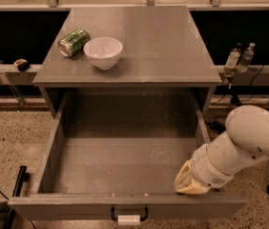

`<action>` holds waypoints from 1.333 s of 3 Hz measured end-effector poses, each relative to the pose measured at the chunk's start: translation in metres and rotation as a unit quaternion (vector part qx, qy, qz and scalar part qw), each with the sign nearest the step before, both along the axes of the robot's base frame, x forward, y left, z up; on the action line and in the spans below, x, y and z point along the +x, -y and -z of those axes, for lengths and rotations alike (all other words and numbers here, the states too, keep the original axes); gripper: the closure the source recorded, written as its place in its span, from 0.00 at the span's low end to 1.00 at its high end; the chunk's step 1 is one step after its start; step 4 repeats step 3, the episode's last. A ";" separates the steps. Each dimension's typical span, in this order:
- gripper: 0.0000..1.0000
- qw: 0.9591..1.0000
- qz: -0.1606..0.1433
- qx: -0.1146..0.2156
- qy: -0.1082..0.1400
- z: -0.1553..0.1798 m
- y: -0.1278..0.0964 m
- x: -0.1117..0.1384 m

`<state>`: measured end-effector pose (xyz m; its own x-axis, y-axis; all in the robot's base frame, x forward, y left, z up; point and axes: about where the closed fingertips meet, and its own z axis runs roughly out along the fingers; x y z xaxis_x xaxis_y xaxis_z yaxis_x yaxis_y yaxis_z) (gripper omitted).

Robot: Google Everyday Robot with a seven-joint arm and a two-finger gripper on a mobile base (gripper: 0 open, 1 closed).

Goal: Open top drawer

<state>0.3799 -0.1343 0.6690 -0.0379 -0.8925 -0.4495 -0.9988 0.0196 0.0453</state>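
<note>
The top drawer (pixel 125 206) of the grey cabinet stands pulled far out toward me. Its deep grey speckled interior (pixel 125 151) is open to view and holds nothing. Its black handle with a small white tag (pixel 129 218) is at the middle of the front panel. My gripper (pixel 188 184), at the end of the white arm (pixel 249 137), reaches in from the right. It sits low inside the drawer's front right corner, against the back of the front panel. The tan fingers are in view at the end of the white wrist.
A white bowl (pixel 103 51) and a green can (pixel 73 42) lying on its side sit on the cabinet top (pixel 158 42). Two bottles (pixel 239 57) stand on the shelf at right. A black bar (pixel 16 190) stands by the drawer's left front corner. The floor is speckled.
</note>
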 end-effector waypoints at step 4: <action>0.76 0.989 -0.012 0.047 0.138 -0.112 0.021 -0.015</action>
